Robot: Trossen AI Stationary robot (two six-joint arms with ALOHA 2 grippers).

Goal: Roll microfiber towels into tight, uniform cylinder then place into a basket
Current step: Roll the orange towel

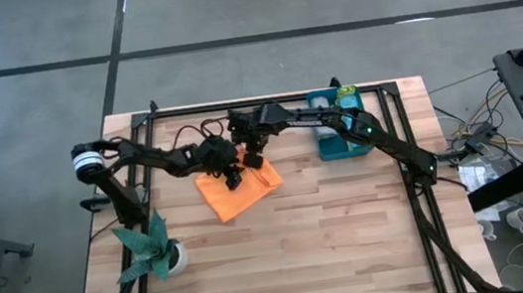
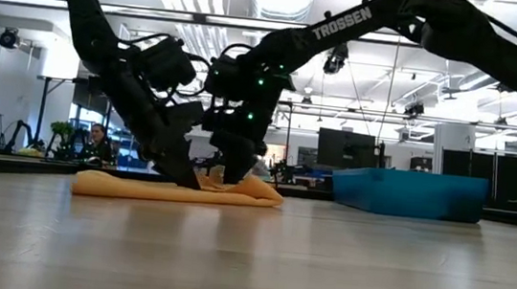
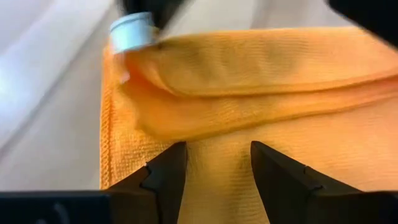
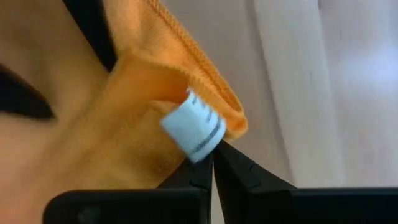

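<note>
- Table [image 1: 355, 255]: a pale wooden top is being used as the work surface; everything listed is lying or standing on it.
- Basket [image 1: 329, 144]: a low-walled teal bin is sitting at the far side of the table, to the right of the cloth and apart from it. Its contents are not being judged here; the right arm is crossing over it.
- Orange towel [image 1: 233, 198]: it is lying near the table's middle, just in front of the two grippers. It is lying askew to the table edges, with its long axis running from near left to far right in the high view. One edge is already being turned over into a soft fold. It is judged light, limp and slightly grippy, so it is likely to sag and unroll unless tension is being kept. A hemmed edge or corner is judged the best hold.
- Left gripper [image 3: 214, 163]: its fingers are being held partly apart over flat cloth beside the fold, with nothing between them.
- Right gripper [image 4: 211, 163]: its fingers are being pressed together at the folded corner, apparently pinching the hem.
- White label [image 4: 194, 130]: it is sticking out of the hem at that pinched corner.
</note>
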